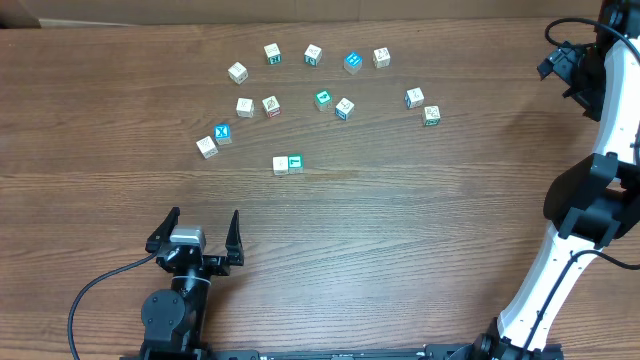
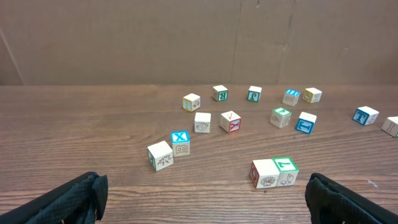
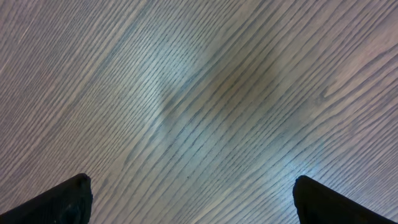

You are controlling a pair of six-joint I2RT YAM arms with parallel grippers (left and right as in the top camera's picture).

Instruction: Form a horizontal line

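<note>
A short row of two touching cubes lies mid-table: a pale cube (image 1: pixel 281 165) and a teal-green-faced cube (image 1: pixel 295 162) on its right. In the left wrist view the pale cube (image 2: pixel 264 173) and green cube (image 2: pixel 286 169) sit just ahead of my right fingertip. My left gripper (image 1: pixel 200 238) is open and empty near the front edge, some way short of the row; it also shows in its wrist view (image 2: pixel 205 208). My right gripper (image 1: pixel 562 62) is at the far right, away from all cubes, open over bare wood (image 3: pixel 193 199).
Several loose cubes are scattered behind the row: a blue X cube (image 1: pixel 222 132) touching a pale cube (image 1: pixel 207 146), a teal cube (image 1: pixel 322 99), a blue cube (image 1: pixel 352 62), and a pair at the right (image 1: pixel 431 115). A cardboard wall (image 2: pixel 186 37) backs the table.
</note>
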